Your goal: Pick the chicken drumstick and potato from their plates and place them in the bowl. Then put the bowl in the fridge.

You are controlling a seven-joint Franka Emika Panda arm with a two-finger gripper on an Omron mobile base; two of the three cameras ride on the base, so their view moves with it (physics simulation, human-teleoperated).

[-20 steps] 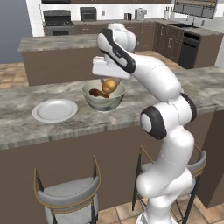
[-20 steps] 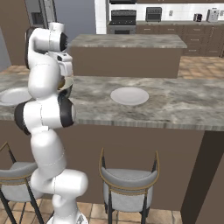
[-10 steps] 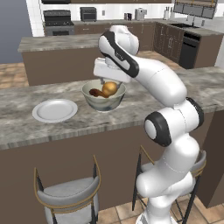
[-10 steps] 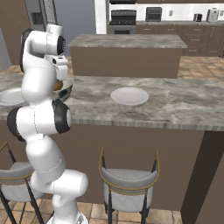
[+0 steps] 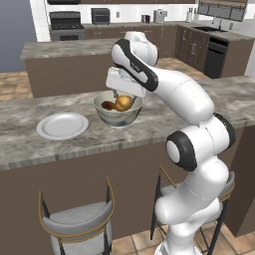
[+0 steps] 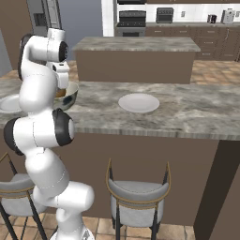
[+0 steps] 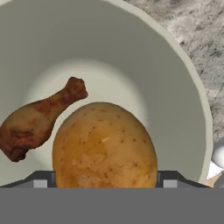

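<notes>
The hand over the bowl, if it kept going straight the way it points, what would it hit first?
Most likely the potato, which sits dead ahead between the open fingers of the hand. Behind it lies the bowl; the chicken drumstick lies off to one side. How far off the potato is remains unclear.

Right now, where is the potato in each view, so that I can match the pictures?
Left base view: the potato lies in the bowl, centre left, beside the drumstick.
Right base view: a sliver of it at the left, behind the arm, in the bowl.
Hand view: bottom centre, drumstick to its left.
Shared landmark: the bowl.
</notes>
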